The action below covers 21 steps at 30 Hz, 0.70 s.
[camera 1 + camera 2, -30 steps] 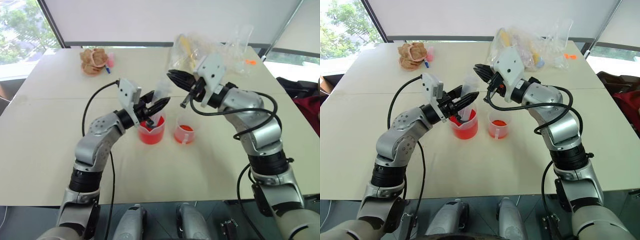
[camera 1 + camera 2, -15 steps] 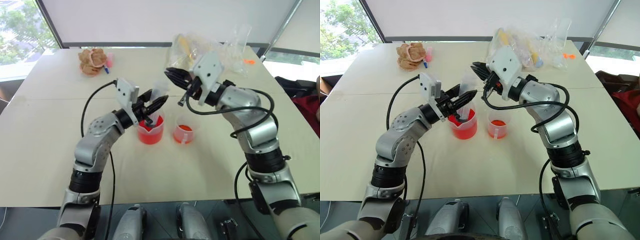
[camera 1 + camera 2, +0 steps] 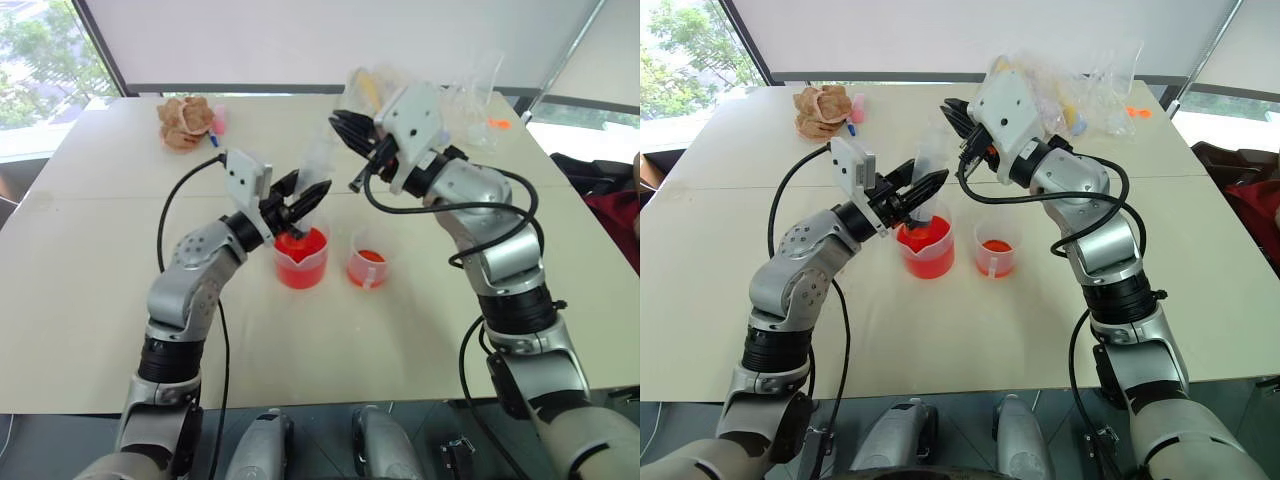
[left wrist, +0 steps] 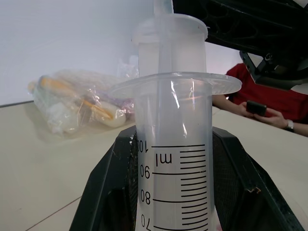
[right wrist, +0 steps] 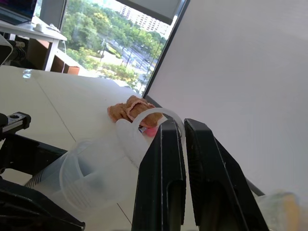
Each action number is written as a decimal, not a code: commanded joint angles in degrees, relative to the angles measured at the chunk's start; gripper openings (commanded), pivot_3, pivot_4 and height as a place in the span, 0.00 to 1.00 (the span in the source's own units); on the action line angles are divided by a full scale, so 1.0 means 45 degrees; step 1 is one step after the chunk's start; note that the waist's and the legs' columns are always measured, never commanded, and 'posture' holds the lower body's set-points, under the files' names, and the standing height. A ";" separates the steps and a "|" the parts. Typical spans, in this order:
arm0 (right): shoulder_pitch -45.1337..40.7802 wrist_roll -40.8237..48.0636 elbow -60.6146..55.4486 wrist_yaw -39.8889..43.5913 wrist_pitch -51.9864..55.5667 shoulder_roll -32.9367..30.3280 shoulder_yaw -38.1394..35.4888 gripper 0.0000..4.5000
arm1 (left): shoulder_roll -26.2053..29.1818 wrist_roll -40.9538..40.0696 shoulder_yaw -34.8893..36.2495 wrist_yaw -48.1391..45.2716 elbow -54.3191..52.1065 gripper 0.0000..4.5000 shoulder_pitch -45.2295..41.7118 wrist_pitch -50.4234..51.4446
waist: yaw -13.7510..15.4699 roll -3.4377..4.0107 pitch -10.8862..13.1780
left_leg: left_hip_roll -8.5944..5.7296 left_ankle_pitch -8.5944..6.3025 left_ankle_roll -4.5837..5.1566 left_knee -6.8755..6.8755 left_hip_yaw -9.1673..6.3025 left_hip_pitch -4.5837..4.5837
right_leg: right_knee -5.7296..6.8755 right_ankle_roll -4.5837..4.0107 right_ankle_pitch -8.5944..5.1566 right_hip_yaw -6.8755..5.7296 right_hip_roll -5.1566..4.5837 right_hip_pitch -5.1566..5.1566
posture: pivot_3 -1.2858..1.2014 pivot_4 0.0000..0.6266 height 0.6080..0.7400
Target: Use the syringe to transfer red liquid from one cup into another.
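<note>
Between the left gripper's (image 3: 312, 192) black jaws stands the large clear plastic syringe (image 4: 174, 159), clamped upright by its barrel; in the left wrist view the wide flange sits just above, and the printed scale between, the two fingers (image 4: 108, 192), which press on either side of the barrel. Directly below these jaws, on the pale worktop (image 3: 90, 270), is the larger clear plastic beaker with a pouring spout (image 3: 301, 259), holding bright red liquid (image 3: 301, 243); the syringe's lower end reaches down into it, though the tip itself cannot be made out. The barrel at the level of the scale looks clear, not red.

Above and just to the right of the left jaws, the right gripper (image 3: 343, 128) has its jaws closed on the flanged end of the syringe's plunger (image 5: 144, 126); the right wrist view shows the round flange caught at the tips of the two nearly touching fingers (image 5: 161, 178). The plunger rod stands pulled out of the barrel, running up from the left jaws to the right ones.

Just right of the beaker, below the right forearm and apart from both jaws, stands the smaller, narrower clear plastic cup (image 3: 367, 261) with a shallow layer of red in it.

Beyond the right jaws lies a crumpled clear plastic bag with yellow items (image 3: 375, 90). Far beyond the left jaws lies a tan, lumpy object (image 3: 185, 121).
</note>
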 commanded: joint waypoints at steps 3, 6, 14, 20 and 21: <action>-0.0158 0.0002 -0.0299 -0.0625 0.0290 -0.0387 -0.1647 0.22 | -0.0218 -0.0099 -0.0208 -0.0159 -0.0253 0.31 -0.0125 -0.0229 | 0.0025 0.0000 0.0000 | 0.0000 0.0000 0.0000 0.0000 0.0000 0.0000 | 0.0000 0.0000 0.0000 0.0001 -0.0001 0.0001 | 0.52 0.24 1.00; 0.0100 -0.0032 -0.0620 -0.0101 0.0530 -0.0643 -0.1415 0.58 | -0.0289 -0.0087 -0.0049 -0.0017 -0.0124 0.31 -0.0302 -0.0274 | 0.0031 0.0000 0.0000 | -0.0003 -0.0001 0.0001 0.0001 0.0000 -0.0001 | -0.0002 0.0000 0.0000 0.0000 -0.0004 0.0004 | 0.52 0.24 1.00; 0.2393 0.4824 -0.3593 0.1602 0.2881 -0.1516 -0.4488 0.69 | -0.0389 -0.0761 0.1088 0.0531 0.0315 0.31 -0.1141 -0.0088 | 0.0017 0.0003 0.0002 | 0.0002 -0.0039 0.0069 -0.0001 0.0001 -0.0003 | -0.0007 0.0000 0.0000 0.0003 -0.0003 0.0005 | 0.52 0.24 1.00; 0.2539 0.5400 -0.3493 0.0858 0.3367 -0.2048 -0.5830 0.69 | -0.0302 -0.1418 0.1087 0.0223 0.0091 0.31 -0.1997 0.0254 | 0.0024 0.0002 0.0002 | 0.0002 -0.0042 0.0075 -0.0001 -0.0003 0.0006 | -0.0002 0.0000 0.0000 0.0000 -0.0001 0.0014 | 0.52 0.24 1.00; 0.2536 0.5245 -0.3421 0.0789 0.3265 -0.2174 -0.5873 0.69 | -0.0363 -0.1473 0.1025 0.0206 0.0112 0.31 -0.2153 0.0244 | 0.0020 0.0002 0.0002 | 0.0001 -0.0043 0.0075 -0.0001 -0.0002 0.0006 | -0.0002 0.0000 0.0000 0.0000 -0.0001 0.0012 | 0.52 0.24 1.00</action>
